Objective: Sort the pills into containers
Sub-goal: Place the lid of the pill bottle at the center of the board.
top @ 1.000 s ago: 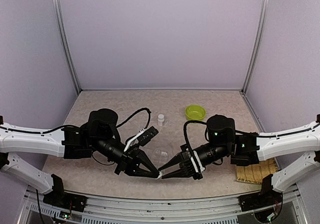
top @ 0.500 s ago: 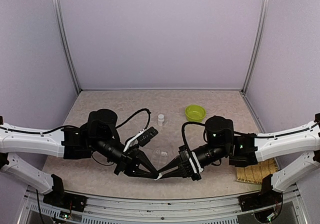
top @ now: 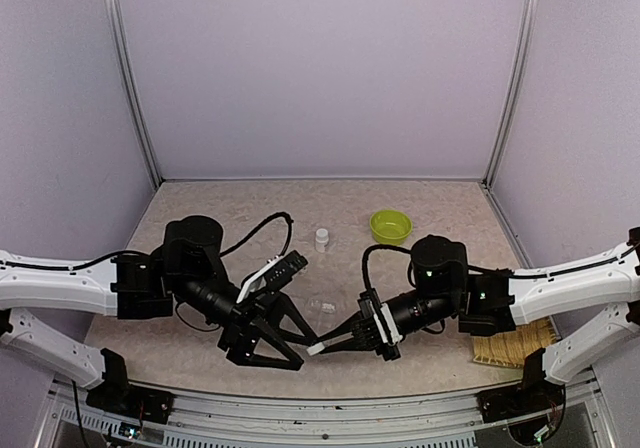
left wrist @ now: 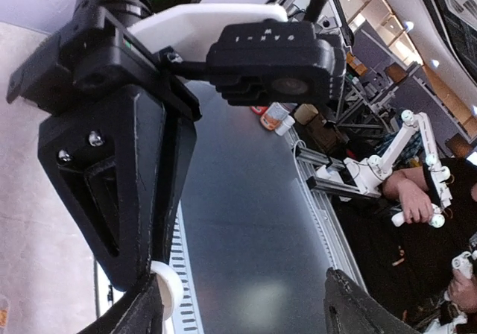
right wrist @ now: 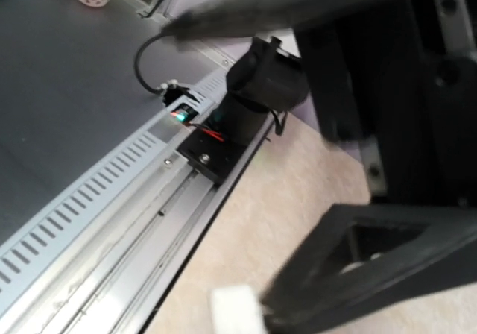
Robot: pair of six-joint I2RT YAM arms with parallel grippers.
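Two grippers are facing tip to tip: the left gripper (top: 300, 354) is holding its jaws apart, and the right gripper (top: 325, 345) is clenching a small white piece (top: 314, 349). The sorting is seemingly just starting, as no pills are showing in the pill box (top: 322, 306).

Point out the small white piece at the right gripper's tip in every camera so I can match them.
Top external: white piece low centre, at the tip of the right gripper.
Left wrist: white piece bottom left, partly hidden.
Right wrist: white piece at the bottom edge, left of centre.
Shared landmark: the metal rail along the table's near edge.
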